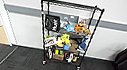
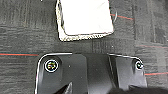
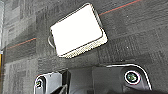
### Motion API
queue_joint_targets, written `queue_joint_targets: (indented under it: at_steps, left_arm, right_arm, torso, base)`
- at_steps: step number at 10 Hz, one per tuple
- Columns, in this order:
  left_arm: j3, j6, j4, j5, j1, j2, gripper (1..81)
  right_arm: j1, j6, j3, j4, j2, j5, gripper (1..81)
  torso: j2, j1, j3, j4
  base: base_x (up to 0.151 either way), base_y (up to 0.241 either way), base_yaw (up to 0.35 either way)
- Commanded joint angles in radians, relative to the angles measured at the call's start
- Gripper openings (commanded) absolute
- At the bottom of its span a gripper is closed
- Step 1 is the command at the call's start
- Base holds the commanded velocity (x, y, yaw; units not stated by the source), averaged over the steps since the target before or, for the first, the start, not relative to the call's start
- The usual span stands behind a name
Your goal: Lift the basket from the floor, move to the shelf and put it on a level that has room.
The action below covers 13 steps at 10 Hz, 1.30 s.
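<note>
On the carpet floor (image 2: 22, 30) below both wrists sits the basket (image 3: 77, 30), untouched; can't tell either pincer's state. Come down square over it; shelf (image 1: 67, 33) top level (image 1: 72, 5) looks free

Basket (image 2: 86, 18): rectangular, sits on the floor, seen from above; white cloth lining fills the inside.
Basket wall: cream speckled weave shows along the side nearest the camera.
Handle (image 2: 114, 15): small pale loop at one short end.
Floor (image 2: 25, 32): dark grey carpet tiles, faint striped texture.
Red lines (image 2: 17, 54): thin, running across the carpet, one passing beside the basket.
</note>
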Motion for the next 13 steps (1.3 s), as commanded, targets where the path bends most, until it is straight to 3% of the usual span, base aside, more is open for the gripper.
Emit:
queue_joint_targets:
  at_steps: [1,3,7,8,9,10,11,12,13]
  left_arm:
    - [0.004,0.001,-0.006,0.053,-0.058,-0.012,81.1]
    - [-0.002,0.001,-0.008,0.053,-0.059,-0.007,81.1]
    - [-0.031,0.001,-0.017,0.051,-0.064,0.008,81.1]
    - [-0.031,-0.001,-0.017,0.051,-0.064,0.008,81.1]
    - [-0.031,0.001,-0.017,0.051,-0.064,0.01,81.1]
    - [-0.031,0.001,-0.016,0.051,-0.064,0.011,81.1]
    - [-0.031,0.001,-0.016,0.051,-0.064,0.011,81.1]
    - [-0.031,0.001,-0.016,0.053,-0.064,0.011,81.1]
    - [-0.031,0.001,-0.017,0.053,-0.064,0.011,81.1]
  right_arm:
    - [0.07,0.002,0.001,0.008,-0.017,-0.045,81.1]
    - [0.085,0.002,-0.007,0.009,-0.017,-0.047,81.1]
    - [0.121,0.002,-0.01,0.004,-0.003,-0.067,81.1]
    - [0.121,0.002,-0.016,0.006,0.0,-0.067,81.1]
    - [0.121,0.002,-0.021,0.008,0.0,-0.067,81.1]
    - [0.121,0.003,-0.027,0.009,0.001,-0.065,81.1]
    - [0.121,0.003,-0.031,0.011,0.001,-0.067,81.1]
    - [0.122,0.005,-0.033,0.011,0.001,-0.067,81.1]
    - [0.122,0.005,-0.033,0.011,0.003,-0.065,81.1]
  torso:
    - [-0.098,0.064,0.001,-0.001]
    - [-0.158,0.103,-0.019,0.024]
    - [-0.29,0.186,-0.024,0.026]
    - [-0.324,0.207,-0.089,0.072]
    - [-0.355,0.226,-0.105,0.08]
    - [-0.38,0.242,-0.095,0.032]
    - [-0.41,0.261,-0.066,0.045]
    - [-0.534,0.339,-0.074,0.054]
    - [-0.464,0.293,-0.081,0.056]
  base:
    - [0.0,0.0,0.0]
    - [0.0,0.0,0.0]
    - [0.0,0.0,0.0]
    - [0.0,0.0,0.0]
    - [0.0,0.0,0.0]
    - [0.0,0.0,0.0]
    - [0.0,0.0,0.0]
    - [0.0,0.0,0.0]
    - [0.0,0.0,0.0]
